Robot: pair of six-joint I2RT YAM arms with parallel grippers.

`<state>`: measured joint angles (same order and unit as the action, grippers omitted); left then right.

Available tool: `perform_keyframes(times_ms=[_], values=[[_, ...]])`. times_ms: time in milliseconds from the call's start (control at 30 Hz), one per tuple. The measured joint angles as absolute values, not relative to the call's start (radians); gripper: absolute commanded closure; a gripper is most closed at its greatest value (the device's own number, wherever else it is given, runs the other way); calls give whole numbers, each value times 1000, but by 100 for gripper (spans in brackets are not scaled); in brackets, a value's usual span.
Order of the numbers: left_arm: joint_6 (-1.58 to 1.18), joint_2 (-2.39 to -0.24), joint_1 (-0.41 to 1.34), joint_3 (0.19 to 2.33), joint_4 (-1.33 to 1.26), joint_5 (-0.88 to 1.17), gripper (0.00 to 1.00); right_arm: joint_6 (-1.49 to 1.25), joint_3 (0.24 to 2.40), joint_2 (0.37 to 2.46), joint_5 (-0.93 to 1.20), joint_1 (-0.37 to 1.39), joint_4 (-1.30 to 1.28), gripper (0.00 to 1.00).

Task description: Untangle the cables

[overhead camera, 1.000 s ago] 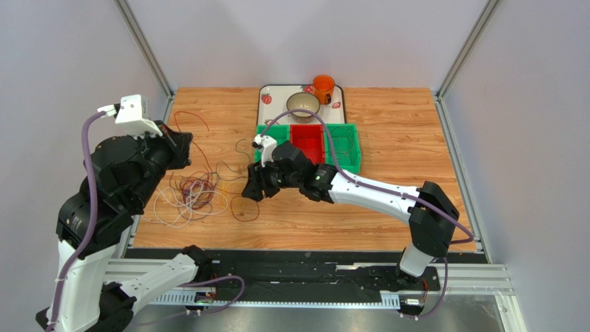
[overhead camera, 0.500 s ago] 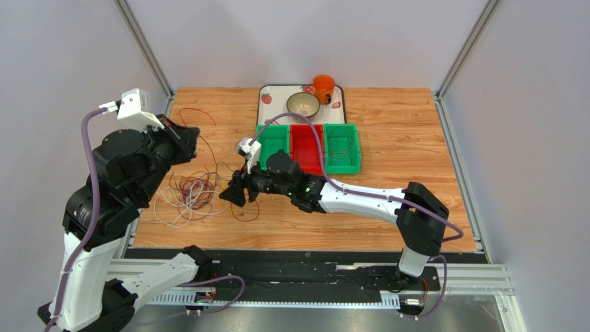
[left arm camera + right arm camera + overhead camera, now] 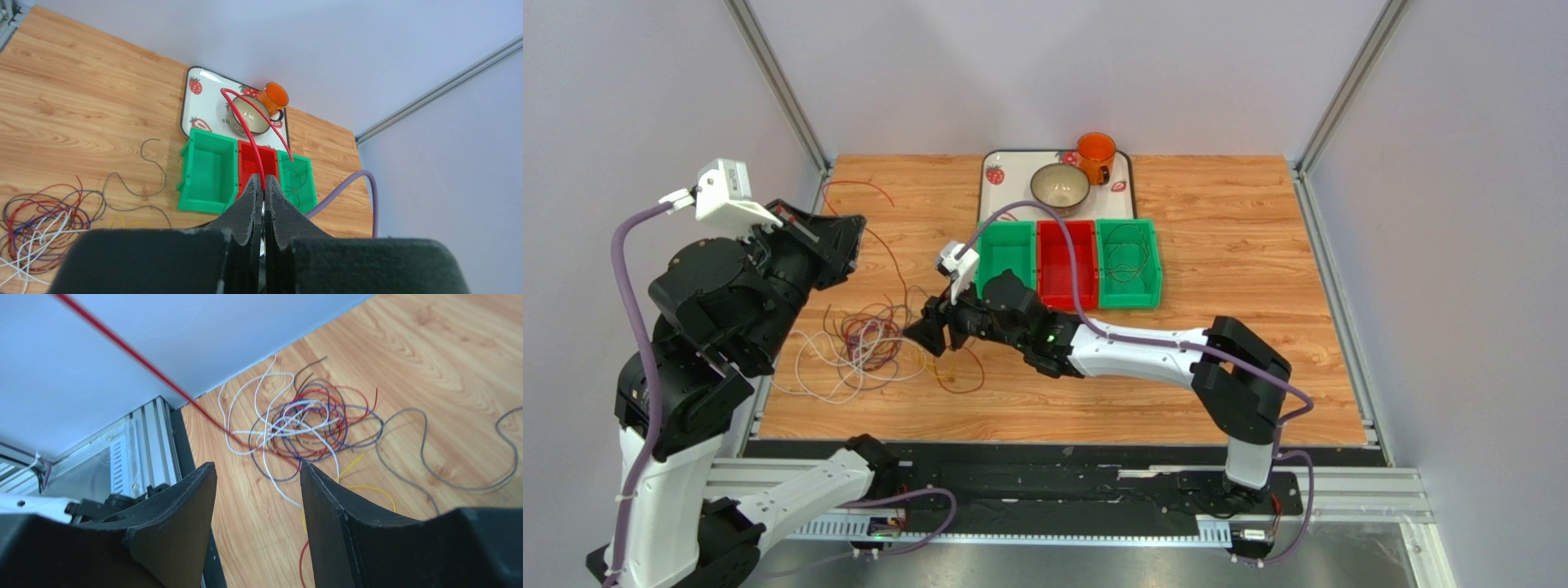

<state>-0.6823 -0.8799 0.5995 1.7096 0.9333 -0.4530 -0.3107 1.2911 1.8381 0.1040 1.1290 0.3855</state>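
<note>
Far from done, by the look of it. At the left, left gripper raised above the table, jaws pressed together on one red cable. Looks like a single strand being drawn out of the heap, not yet free.

Just right of that, low on the wood near the left edge, the cables: a knotted heap of red, white, dark and yellowish loops, with a few loose grey and yellow strands trailing toward the middle. Right again, right gripper raised beside the heap, jaws spread, gripping nothing.

Further right, three bins, green, red, green, and behind them a tray with a bowl and an orange cup. Seems to be a few thin wires in the rightmost green bin, perhaps strands already sorted. Leaves nearly everything to do: most loops to be parted.

From overhead, gives the layout and both arms' places, but hides how either pair of jaws stands. From the left wrist, shows the closed pinch and the red cable arching up out of it, the heap cut off at the lower left corner. From the right wrist, shows the gap between the spread fingers, the heap lying beyond, and a red strand running taut to the upper left, hard to trace from overhead.
</note>
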Motion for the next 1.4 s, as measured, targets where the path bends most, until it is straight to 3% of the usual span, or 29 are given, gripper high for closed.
perform_keyframes(times_ms=[133, 233, 267, 333, 367, 767, 833, 867, 900, 967, 1100, 1233, 1400], values=[[-690, -882, 599, 1710, 929, -450, 100, -296, 1354, 1861, 77, 1129, 387, 44], [-693, -882, 599, 1709, 921, -450, 100, -290, 1390, 1877, 60, 1129, 389, 53], [-694, -882, 599, 1709, 920, -450, 100, -290, 1401, 1884, 53, 1129, 388, 68], [-694, -883, 599, 1709, 915, -450, 100, -284, 1415, 1893, 44, 1129, 385, 84], [-694, -884, 599, 1709, 914, -450, 100, -287, 1424, 1898, 42, 1129, 380, 100], [-628, -911, 599, 1716, 926, -564, 97, -303, 1344, 1809, 50, 1129, 312, 100], [-608, -931, 599, 1721, 935, -611, 80, -304, 1313, 1740, 54, 1129, 257, 100], [-598, -942, 599, 1722, 945, -635, 52, -303, 1301, 1692, 54, 1129, 208, 100], [-591, -953, 597, 1716, 953, -655, 35, -301, 1298, 1649, 54, 1129, 172, 100], [-589, -962, 593, 1694, 966, -675, 11, -298, 1304, 1559, 55, 1129, 104, 100], [-601, -975, 558, 1517, 987, -633, 12, -295, 1447, 1435, 55, 1129, -55, 100], [-617, -1002, 547, 1358, 991, -546, 22, -289, 1615, 1386, 46, 1129, -152, 100], [-615, -1008, 546, 1235, 983, -402, 24, -255, 1790, 1380, -13, 1129, -273, 100]])
